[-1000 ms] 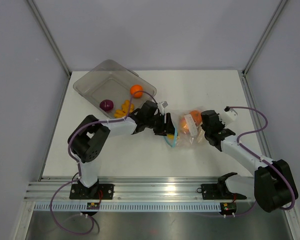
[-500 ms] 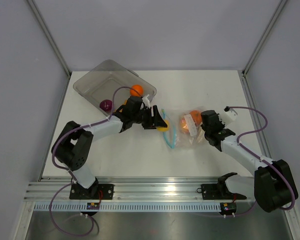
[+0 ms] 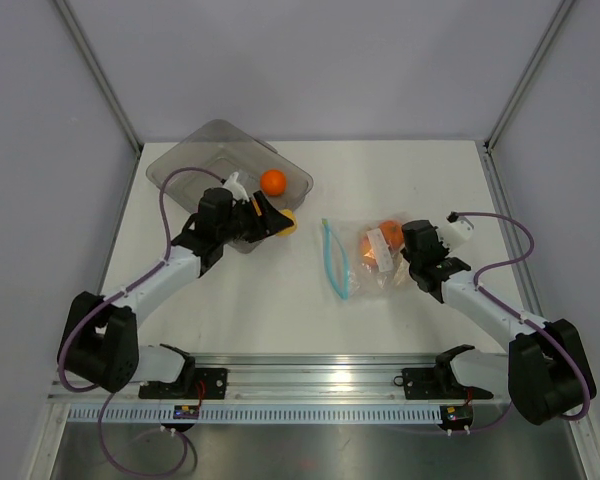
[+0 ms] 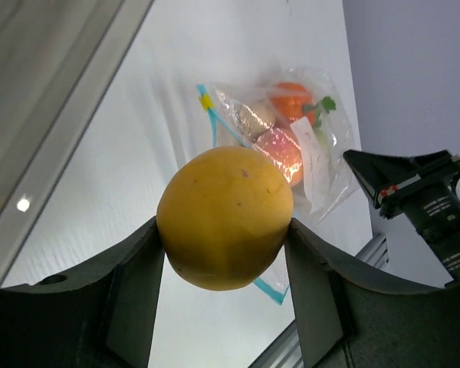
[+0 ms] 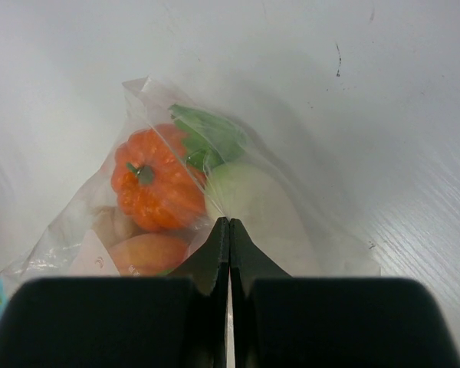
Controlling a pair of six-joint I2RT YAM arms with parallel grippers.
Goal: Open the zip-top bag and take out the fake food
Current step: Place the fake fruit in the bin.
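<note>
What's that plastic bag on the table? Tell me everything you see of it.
The zip-top bag is small, clear and crinkly, with a light blue zip strip along one edge that looks parted. It lies on the white table. Inside show an orange toy pumpkin, a white radish with green leaves and a peach-coloured piece. The right gripper pinches its plastic at the opposite end.

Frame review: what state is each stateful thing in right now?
zip-top bag: zip open, lying flat, toy food inside
left gripper: shut on yellow fruit, at the tray's edge
right gripper: shut on the bag's plastic
tray: lidless, orange ball inside
</note>
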